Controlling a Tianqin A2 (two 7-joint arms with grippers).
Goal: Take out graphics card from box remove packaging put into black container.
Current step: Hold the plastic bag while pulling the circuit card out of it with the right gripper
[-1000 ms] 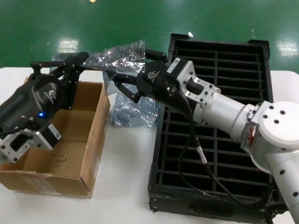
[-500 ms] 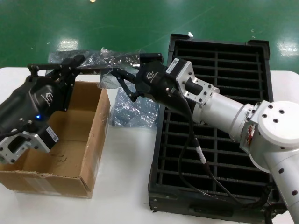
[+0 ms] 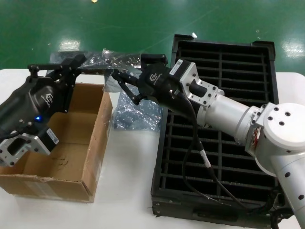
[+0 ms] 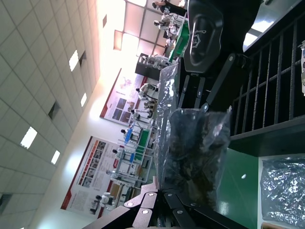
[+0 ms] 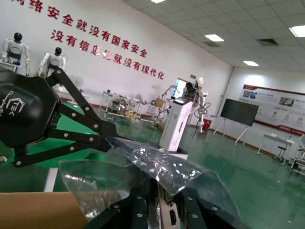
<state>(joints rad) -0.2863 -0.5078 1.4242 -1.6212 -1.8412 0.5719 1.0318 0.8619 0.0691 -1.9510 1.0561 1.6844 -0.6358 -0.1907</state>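
The packaging (image 3: 102,59), a crinkly translucent bag, is stretched in the air between my two grippers, above the far end of the box (image 3: 57,143). My left gripper (image 3: 77,62) is shut on the bag's one end; in the left wrist view (image 4: 164,192) the bag (image 4: 195,148) rises from its jaws. My right gripper (image 3: 125,71) is shut on the graphics card's silver bracket (image 5: 167,214) at the bag's other end (image 5: 157,167). The card's body is hidden inside the bag. The black container (image 3: 219,119) lies under my right arm.
A second crumpled bag (image 3: 136,112) lies on the white table between the box and the black container; it also shows in the left wrist view (image 4: 283,186). The box's inside shows bare cardboard. Green floor lies beyond the table's far edge.
The bag, bunched up high a second ago, is now pulled flatter and lower between the grippers. My left gripper has shifted slightly left; my right gripper has closed further.
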